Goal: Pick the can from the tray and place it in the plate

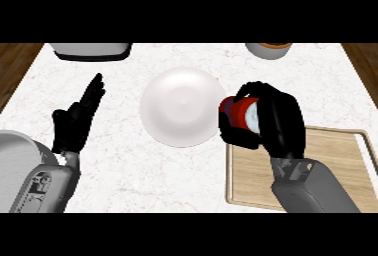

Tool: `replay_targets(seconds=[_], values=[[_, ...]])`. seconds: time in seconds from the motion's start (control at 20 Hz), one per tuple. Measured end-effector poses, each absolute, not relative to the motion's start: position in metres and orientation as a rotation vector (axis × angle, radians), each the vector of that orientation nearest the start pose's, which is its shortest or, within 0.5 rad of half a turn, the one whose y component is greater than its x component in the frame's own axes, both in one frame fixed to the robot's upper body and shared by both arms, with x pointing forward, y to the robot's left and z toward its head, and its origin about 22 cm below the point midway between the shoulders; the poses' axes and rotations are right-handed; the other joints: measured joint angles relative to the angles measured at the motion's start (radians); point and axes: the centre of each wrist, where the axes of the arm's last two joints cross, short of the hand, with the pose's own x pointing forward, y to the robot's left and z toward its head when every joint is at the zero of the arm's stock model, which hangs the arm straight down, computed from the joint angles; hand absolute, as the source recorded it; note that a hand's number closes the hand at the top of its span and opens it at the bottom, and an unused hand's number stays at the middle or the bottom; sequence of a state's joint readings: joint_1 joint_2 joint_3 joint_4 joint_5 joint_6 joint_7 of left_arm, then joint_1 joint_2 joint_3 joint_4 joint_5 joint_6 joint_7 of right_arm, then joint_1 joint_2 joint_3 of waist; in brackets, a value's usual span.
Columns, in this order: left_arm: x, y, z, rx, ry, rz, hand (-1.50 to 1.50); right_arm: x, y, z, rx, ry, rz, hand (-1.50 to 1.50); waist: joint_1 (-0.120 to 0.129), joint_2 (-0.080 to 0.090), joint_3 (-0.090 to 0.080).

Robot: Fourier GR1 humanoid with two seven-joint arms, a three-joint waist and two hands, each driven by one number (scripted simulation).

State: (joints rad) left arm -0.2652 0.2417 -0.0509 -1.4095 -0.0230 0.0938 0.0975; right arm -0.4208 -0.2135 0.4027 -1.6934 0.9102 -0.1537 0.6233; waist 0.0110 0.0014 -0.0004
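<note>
The right hand (277,120) curls round the red can (238,113) beside the plate (181,106), above the tray (332,165). The left hand (77,120) rests open.

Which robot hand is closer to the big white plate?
The right hand. It is curled round the red can just at the white plate's right edge. The left hand rests open, fingers up, farther off on the plate's left side.
</note>
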Motion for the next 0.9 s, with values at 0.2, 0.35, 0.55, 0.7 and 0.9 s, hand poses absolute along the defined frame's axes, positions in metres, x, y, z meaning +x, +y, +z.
replay_targets(seconds=[0.2, 0.35, 0.55, 0.7, 0.9], values=[[0.301, 0.251, 0.040, 0.208, -1.568, -0.230, 0.00, 0.307, -0.095, 0.110, -0.884, -1.624, 0.717, 1.50, 0.006, 0.001, 0.000], [0.305, 0.251, 0.037, 0.208, -1.569, -0.237, 0.00, 0.330, -0.074, 0.106, -0.842, -1.624, 0.726, 1.50, 0.009, 0.004, 0.000], [0.309, 0.248, 0.040, 0.200, -1.566, -0.234, 0.00, 0.349, -0.052, 0.091, -0.840, -1.582, 0.771, 1.50, 0.016, 0.005, 0.000], [0.307, 0.242, 0.037, 0.190, -1.573, -0.242, 0.00, 0.361, -0.043, 0.075, -0.894, -1.514, 0.850, 1.50, 0.027, 0.007, 0.000], [0.308, 0.238, 0.040, 0.184, -1.577, -0.255, 0.00, 0.376, -0.042, 0.058, -0.909, -1.423, 0.861, -1.50, 0.040, 0.011, 0.000]])
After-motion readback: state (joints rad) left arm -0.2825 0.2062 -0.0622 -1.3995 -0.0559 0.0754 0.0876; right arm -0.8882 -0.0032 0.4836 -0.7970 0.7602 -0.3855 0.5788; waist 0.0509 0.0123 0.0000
